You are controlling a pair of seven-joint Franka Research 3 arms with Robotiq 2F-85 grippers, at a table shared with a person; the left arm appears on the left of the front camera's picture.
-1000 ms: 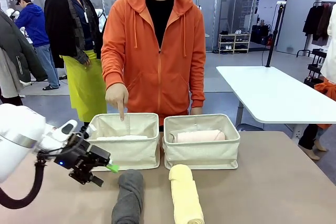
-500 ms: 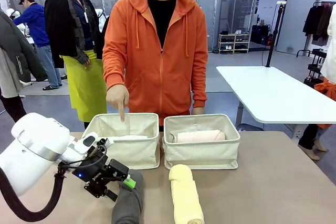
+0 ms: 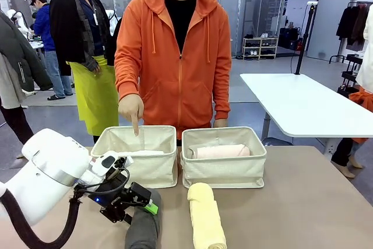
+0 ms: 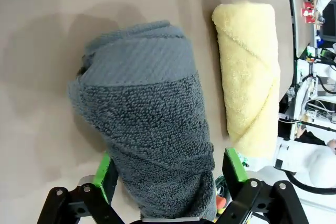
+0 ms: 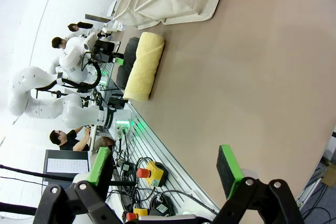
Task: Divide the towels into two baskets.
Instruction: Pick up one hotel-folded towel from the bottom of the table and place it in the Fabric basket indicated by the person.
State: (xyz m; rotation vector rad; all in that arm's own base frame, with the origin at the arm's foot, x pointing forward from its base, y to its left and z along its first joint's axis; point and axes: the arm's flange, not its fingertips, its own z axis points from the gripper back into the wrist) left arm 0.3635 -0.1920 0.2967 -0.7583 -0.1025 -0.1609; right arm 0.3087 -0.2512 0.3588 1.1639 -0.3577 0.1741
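Straddling the dark grey towel (image 4: 147, 129) with my left gripper (image 4: 170, 170), I have a green pad on each flank of the roll, jaws spread and not yet pinching. The roll lies near the table's (image 3: 303, 202) near edge, left of the middle, the pale yellow towel (image 4: 249, 77) just beside it. My right gripper (image 5: 163, 174) hangs agape over bare table, holding nothing. A person's hand (image 3: 131, 109) points into the left basket (image 3: 137, 170), where a white towel (image 3: 137, 153) lies; the pink towel (image 3: 221, 151) lies in the right basket (image 3: 224, 173). My worry: biting off the roll's middle, I may catch only outer layers, so it unwinds, sags, and snags the basket's soft rim or drags the yellow one along.
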